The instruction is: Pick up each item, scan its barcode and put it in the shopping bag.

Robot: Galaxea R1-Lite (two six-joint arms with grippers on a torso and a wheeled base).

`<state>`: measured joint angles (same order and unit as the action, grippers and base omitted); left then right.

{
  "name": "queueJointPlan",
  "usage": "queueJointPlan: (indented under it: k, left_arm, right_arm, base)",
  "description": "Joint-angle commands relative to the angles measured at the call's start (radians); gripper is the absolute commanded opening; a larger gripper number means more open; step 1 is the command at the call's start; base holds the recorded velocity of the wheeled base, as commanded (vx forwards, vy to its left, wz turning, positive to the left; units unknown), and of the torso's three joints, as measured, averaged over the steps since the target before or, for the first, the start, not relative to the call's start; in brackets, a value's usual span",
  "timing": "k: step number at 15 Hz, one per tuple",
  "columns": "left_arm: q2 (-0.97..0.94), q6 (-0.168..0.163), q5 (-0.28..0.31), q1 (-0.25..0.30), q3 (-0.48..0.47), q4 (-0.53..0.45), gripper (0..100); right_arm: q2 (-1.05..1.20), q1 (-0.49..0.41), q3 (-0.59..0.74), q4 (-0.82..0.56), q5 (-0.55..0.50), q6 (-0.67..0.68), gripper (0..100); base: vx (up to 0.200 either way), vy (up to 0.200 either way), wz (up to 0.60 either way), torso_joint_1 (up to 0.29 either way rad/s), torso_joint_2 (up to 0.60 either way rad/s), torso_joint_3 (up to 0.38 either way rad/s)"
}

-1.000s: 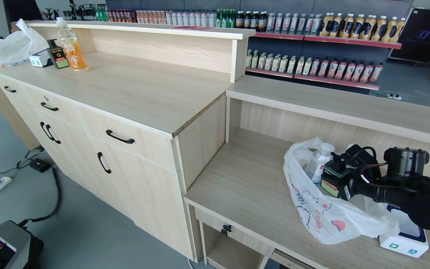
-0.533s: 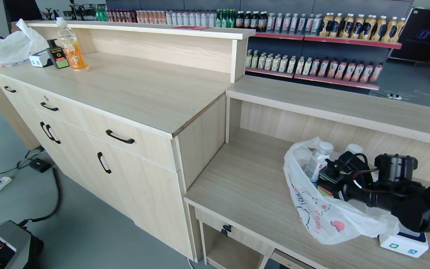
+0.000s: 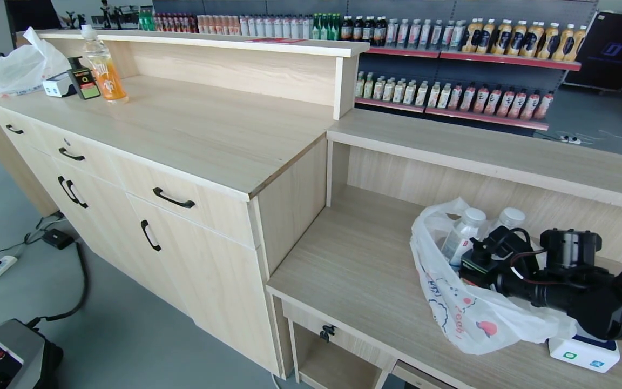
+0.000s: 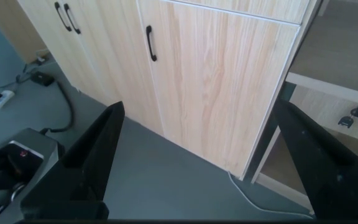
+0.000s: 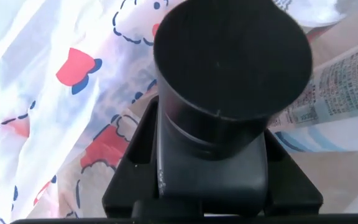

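The black bottle [image 3: 475, 266] sits inside the open mouth of the shopping bag [image 3: 467, 324], just near of two clear bottles [image 3: 465, 229]. The right end effector [image 3: 481, 259], entering from the right above the bench [image 3: 354, 270], is clamped on it. The left end effector [image 4: 194, 124] is spread wide and empty, well apart.

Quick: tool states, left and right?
Left tool: open, empty.
Right tool: shut on a black bottle, inside the bag.
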<state>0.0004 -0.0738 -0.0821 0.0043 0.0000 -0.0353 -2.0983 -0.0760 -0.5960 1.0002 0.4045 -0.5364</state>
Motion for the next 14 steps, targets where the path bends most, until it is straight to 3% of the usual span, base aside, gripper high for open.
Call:
queueJointPlan:
  k: [1,10,11,14]
  left_arm:
    - [0.000,0.000,-0.001,0.000,0.000,0.000,100]
    - [0.000,0.000,-0.001,0.000,0.000,0.000,100]
    - [0.000,0.000,-0.001,0.000,0.000,0.000,100]
    - [0.000,0.000,-0.001,0.000,0.000,0.000,100]
  right_arm:
    - [0.001,-0.007,0.007,-0.002,0.001,-0.001,0]
    - [-0.008,-0.038,0.018,-0.006,0.002,-0.002,0]
    - [-0.009,-0.041,0.018,-0.006,0.002,-0.004,100]
    - [-0.012,-0.042,0.019,-0.006,0.002,-0.005,100]
  base:
    - [0.000,0.000,0.00,0.000,0.00,0.000]
    - [0.000,0.000,0.00,0.000,0.00,0.000]
    - [0.000,0.000,0.00,0.000,0.00,0.000]
    - [0.000,0.000,0.00,0.000,0.00,0.000]
